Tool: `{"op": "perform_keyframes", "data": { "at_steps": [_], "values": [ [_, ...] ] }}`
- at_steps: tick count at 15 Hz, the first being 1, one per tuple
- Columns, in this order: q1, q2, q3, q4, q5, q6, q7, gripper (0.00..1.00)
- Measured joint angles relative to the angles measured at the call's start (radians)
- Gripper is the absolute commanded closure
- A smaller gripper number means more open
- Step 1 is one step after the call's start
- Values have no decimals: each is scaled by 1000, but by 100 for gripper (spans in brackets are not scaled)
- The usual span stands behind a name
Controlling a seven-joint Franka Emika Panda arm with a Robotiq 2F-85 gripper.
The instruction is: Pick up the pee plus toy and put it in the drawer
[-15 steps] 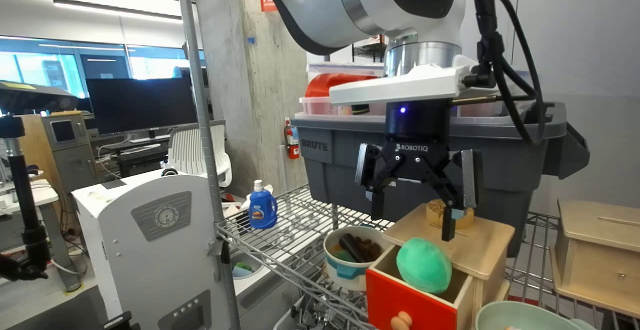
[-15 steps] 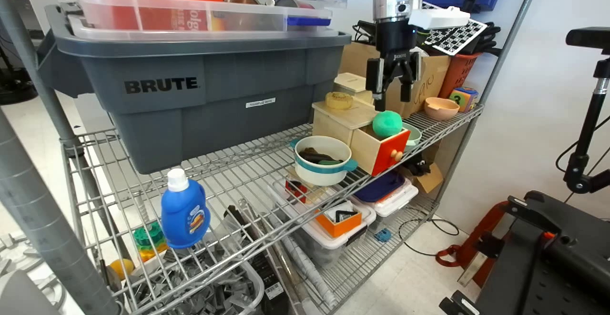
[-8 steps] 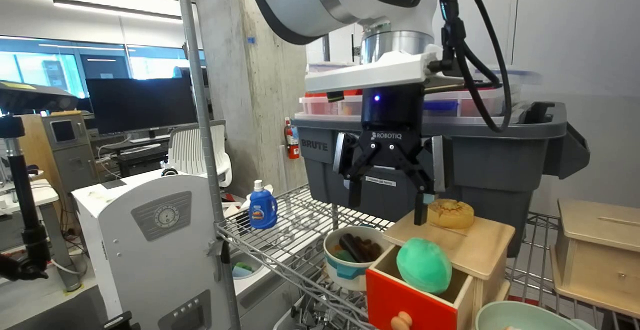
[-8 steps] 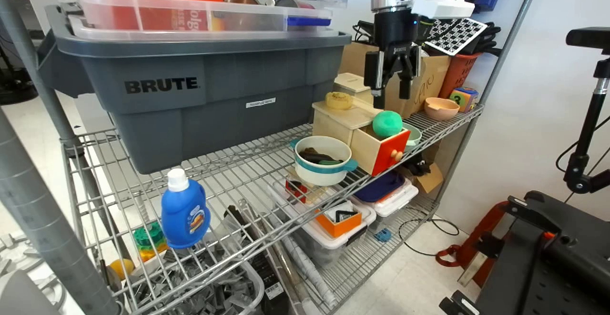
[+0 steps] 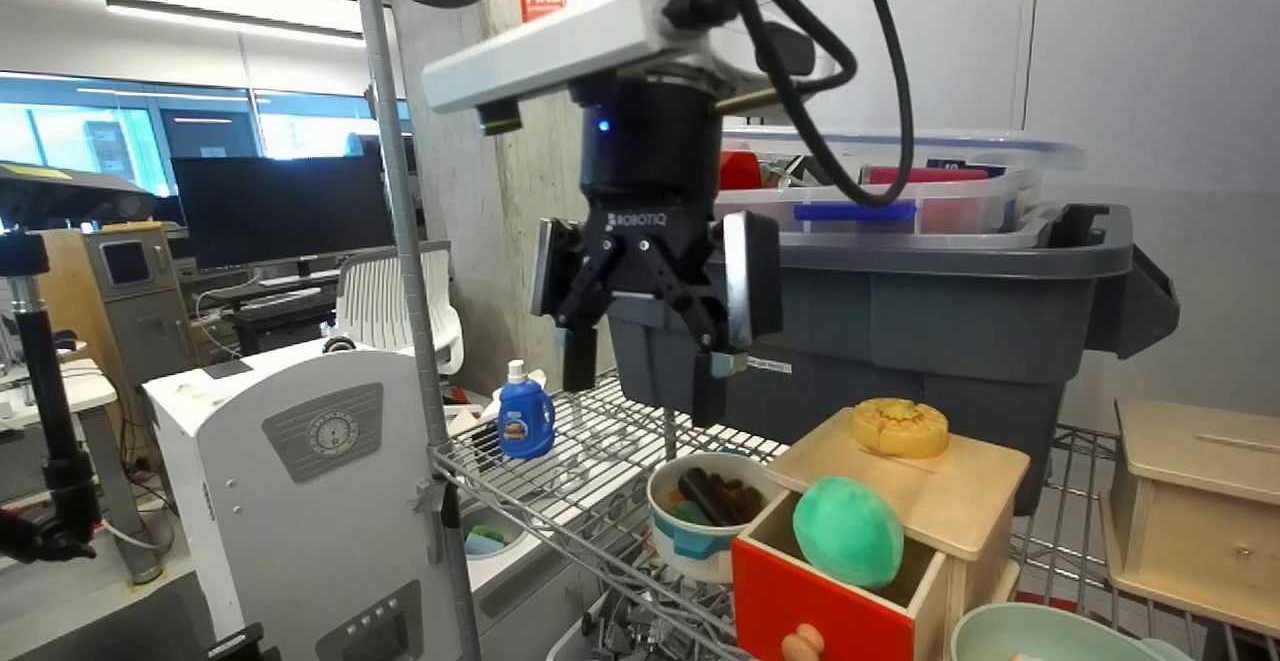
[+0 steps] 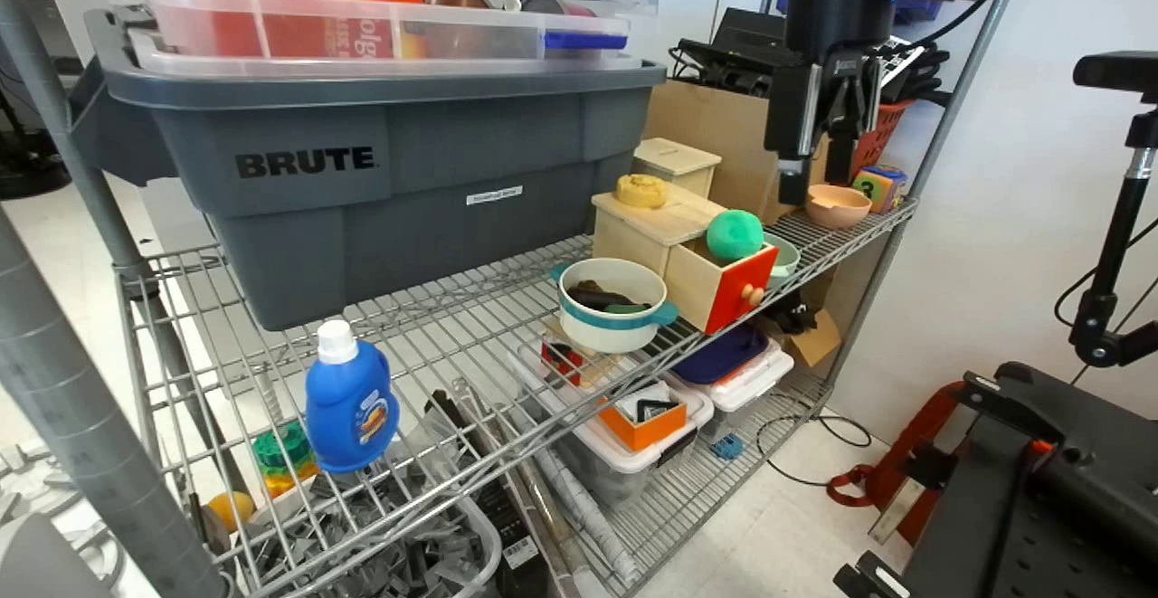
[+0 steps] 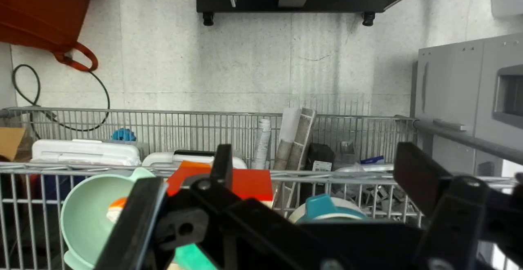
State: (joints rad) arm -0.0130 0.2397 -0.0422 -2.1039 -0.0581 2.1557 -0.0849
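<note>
The mint-green plush ball point(image 5: 848, 533) rests in the opened red-fronted drawer point(image 5: 815, 601) of the light-wood box point(image 5: 965, 481), bulging above the drawer's rim. The ball point(image 6: 735, 236) and the drawer point(image 6: 744, 289) also show in an exterior view. My gripper point(image 5: 645, 398) is open with nothing between its fingers, in the air above and away from the drawer; it hangs high at the right in an exterior view point(image 6: 818, 173). In the wrist view, the open fingers point(image 7: 314, 161) cover much of the drawer front point(image 7: 252, 182), and only a piece of the ball point(image 7: 194, 257) shows.
A yellow rounded toy point(image 5: 900, 428) sits on the box. A white and teal pot point(image 6: 604, 331) and a pale green bowl point(image 7: 81, 221) flank the drawer. A big grey tote point(image 6: 434, 146) stands behind. A blue bottle point(image 6: 351, 403) stands on the wire shelf point(image 6: 470, 290).
My open gripper has moved away from the drawer, toward the shelf's front: left in one exterior picture, right in another, appearing larger in both. The ball and drawer have not moved.
</note>
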Motion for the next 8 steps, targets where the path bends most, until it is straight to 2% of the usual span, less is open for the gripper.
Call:
{"op": "perform_keyframes", "data": {
  "at_steps": [8],
  "values": [
    [29, -326, 46, -335, -36, 43, 54, 0]
  ]
}}
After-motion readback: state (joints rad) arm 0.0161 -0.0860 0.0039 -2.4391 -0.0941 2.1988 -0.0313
